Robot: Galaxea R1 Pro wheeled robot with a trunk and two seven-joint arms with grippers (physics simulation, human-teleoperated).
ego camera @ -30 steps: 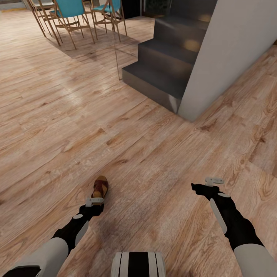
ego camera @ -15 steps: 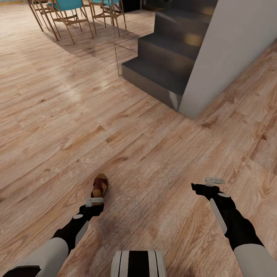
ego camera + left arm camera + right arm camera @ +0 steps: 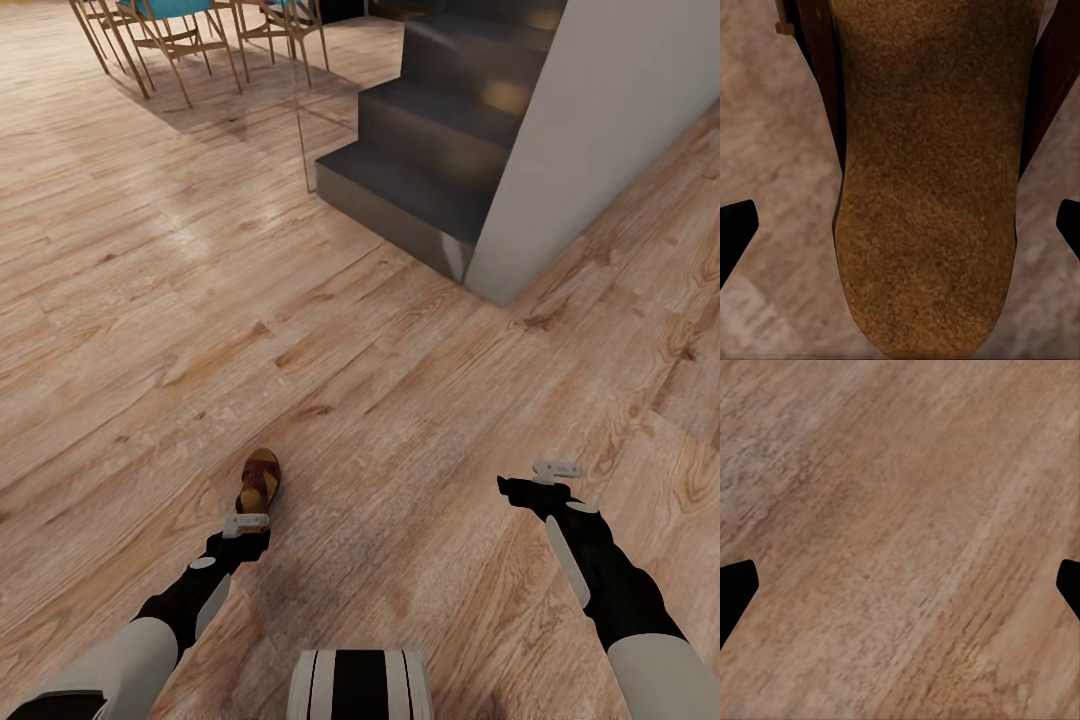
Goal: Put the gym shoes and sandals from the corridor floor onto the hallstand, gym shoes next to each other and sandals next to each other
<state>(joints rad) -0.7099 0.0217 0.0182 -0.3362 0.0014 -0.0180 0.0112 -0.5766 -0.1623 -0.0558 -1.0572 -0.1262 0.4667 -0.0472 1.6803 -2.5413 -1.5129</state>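
Observation:
One dark brown sandal (image 3: 261, 478) lies on the corridor floor (image 3: 400, 400), toe pointing away from me. My left gripper (image 3: 245, 522) hovers over its heel end. In the left wrist view the sandal's footbed (image 3: 930, 187) runs between the two black fingertips (image 3: 735, 236) without touching either, and the left gripper (image 3: 900, 232) is open. My right gripper (image 3: 540, 480) hangs open over bare planks (image 3: 900, 532) to the right, holding nothing. The gym shoes and the hallstand are out of view.
Dark grey stairs (image 3: 420, 180) rise ahead, with a pale wall (image 3: 620, 130) at their right side. Wooden chairs with teal seats (image 3: 180, 30) stand at the far left. My base (image 3: 360, 685) is at the bottom edge. Open floor lies all around.
The whole picture has shifted a little: floor, stairs and sandal slid slightly up the view, so the camera moved. Both arms keep the same pose and both grippers stay open.

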